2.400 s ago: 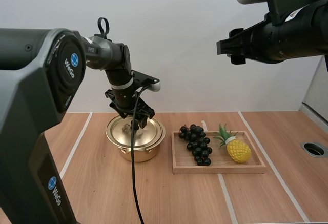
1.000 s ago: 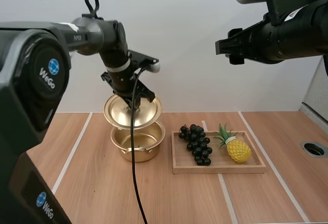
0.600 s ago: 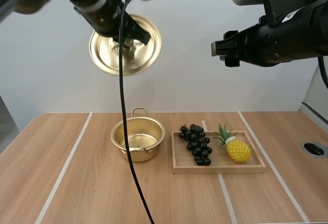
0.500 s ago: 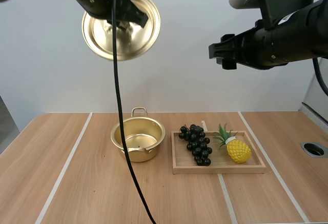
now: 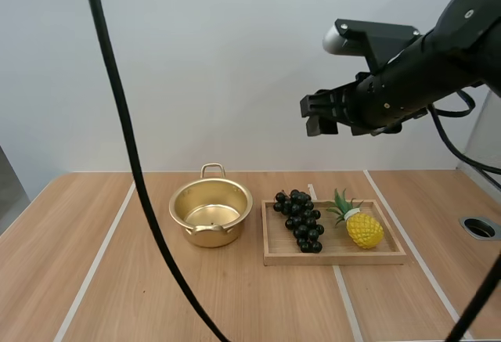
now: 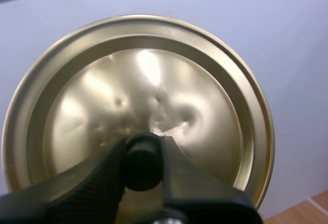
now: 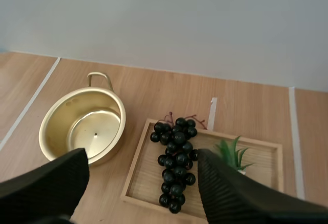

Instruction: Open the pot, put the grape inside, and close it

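Pot (image 5: 211, 212): uncovered, upright on table (image 5: 258, 303), just left of the wooden tray (image 5: 337, 257). Grapes (image 5: 298, 220) lie in the tray's left half, with a toy pineapple (image 5: 362, 229) beside them. Lid (image 6: 154, 75): left gripper (image 6: 143, 156) clenched on its black knob. Right gripper (image 5: 317, 115): high over the tray, fingers spread, holding nothing.

pot (image 5: 211, 210) left of tray (image 5: 337, 259) | grapes (image 5: 299, 219), pineapple (image 5: 362, 229) on tray, grapes nearer pot
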